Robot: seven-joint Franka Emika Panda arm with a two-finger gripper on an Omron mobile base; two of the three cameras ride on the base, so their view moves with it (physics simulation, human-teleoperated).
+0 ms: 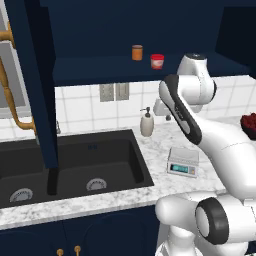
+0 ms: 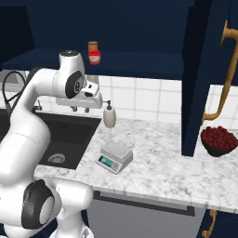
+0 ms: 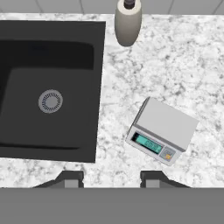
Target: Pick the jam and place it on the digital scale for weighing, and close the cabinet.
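A: Where's the jam (image 1: 157, 61)?

B: On the cabinet (image 2: 139, 28) shelf, above the scale (image 3: 162, 129), right beside an orange jar (image 1: 137, 52).

A: And your gripper (image 3: 112, 178)?

B: Mine's spread wide, holding nothing, hanging over the scale. The jam looks small, rigid and light, likely slick and breakable, so I'd pinch its body just under the red lid.

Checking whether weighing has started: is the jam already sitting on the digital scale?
No, the jam stands on the open cabinet shelf, and the digital scale platform is bare.
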